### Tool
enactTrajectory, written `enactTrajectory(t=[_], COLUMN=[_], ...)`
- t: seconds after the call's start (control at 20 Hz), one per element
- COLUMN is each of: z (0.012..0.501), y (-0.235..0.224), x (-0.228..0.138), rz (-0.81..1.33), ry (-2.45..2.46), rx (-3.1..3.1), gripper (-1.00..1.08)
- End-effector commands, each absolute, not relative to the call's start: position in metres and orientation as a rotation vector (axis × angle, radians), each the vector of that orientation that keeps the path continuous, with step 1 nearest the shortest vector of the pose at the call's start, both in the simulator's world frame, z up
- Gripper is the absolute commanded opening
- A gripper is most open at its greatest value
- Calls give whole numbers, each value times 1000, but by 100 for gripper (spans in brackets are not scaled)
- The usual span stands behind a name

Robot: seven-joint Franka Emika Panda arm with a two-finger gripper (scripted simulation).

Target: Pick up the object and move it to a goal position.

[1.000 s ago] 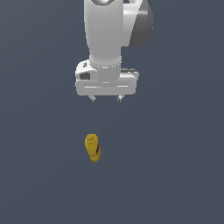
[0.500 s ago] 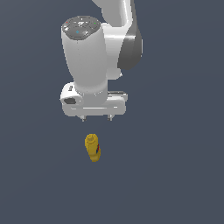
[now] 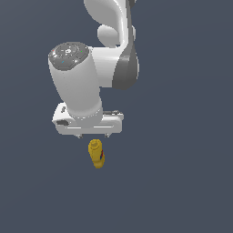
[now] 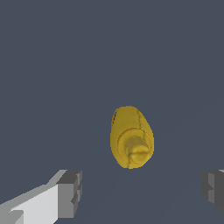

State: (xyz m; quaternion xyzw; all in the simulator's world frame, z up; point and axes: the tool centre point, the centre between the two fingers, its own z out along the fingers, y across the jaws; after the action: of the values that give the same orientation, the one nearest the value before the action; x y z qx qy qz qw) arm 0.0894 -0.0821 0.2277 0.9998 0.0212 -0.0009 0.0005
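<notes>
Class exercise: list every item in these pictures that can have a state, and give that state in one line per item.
Yellow bottle: standing upright on the surface, cap on, free of any grip, cap end facing the wrist camera.
Gripper: jaws open wide, holding nothing, poised above the bottle without touching it.
Fingers: apart, one on each side, the gap wider than the bottle.

The bottle (image 3: 96, 154) is showing bright yellow, cap and body alike, with a small red-and-blue mark on its side that is looking too blurred to read. The arm (image 3: 91, 86) is showing white shells, a grey band at one joint and a grey round cap. The fingers (image 4: 70, 193) are appearing grey on white mounts. The counter (image 3: 182, 182) is showing plain dark slate blue.
</notes>
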Motion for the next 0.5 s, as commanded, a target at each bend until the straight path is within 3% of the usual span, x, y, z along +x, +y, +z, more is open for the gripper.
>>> enactTrajectory(t=[0.0, 0.45], z=[224, 218], y=[-86, -88], x=[94, 96], rz=[0, -1], ry=[68, 68], rx=[3141, 3141], gripper=[100, 100])
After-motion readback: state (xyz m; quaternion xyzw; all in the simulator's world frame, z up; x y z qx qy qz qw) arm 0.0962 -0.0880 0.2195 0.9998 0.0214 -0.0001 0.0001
